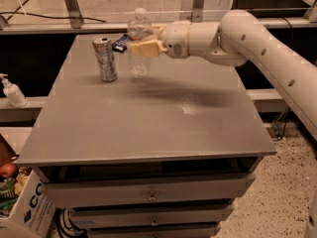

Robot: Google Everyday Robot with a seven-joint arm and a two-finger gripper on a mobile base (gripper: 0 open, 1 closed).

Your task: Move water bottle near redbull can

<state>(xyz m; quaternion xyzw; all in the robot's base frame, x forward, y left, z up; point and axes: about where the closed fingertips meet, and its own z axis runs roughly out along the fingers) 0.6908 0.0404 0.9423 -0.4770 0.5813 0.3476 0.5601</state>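
Note:
The water bottle is clear ribbed plastic with a white cap. It stands upright at the far part of the grey table, slightly left of centre. My gripper reaches in from the right and is shut on the bottle's upper body. The redbull can, slim and silver-grey, stands upright just left of the bottle, a small gap apart. I cannot tell whether the bottle's base touches the table.
A flat dark blue packet lies at the table's far edge behind the bottle. A small white pump bottle stands on a ledge at the left. Drawers sit under the tabletop. My arm spans the right side.

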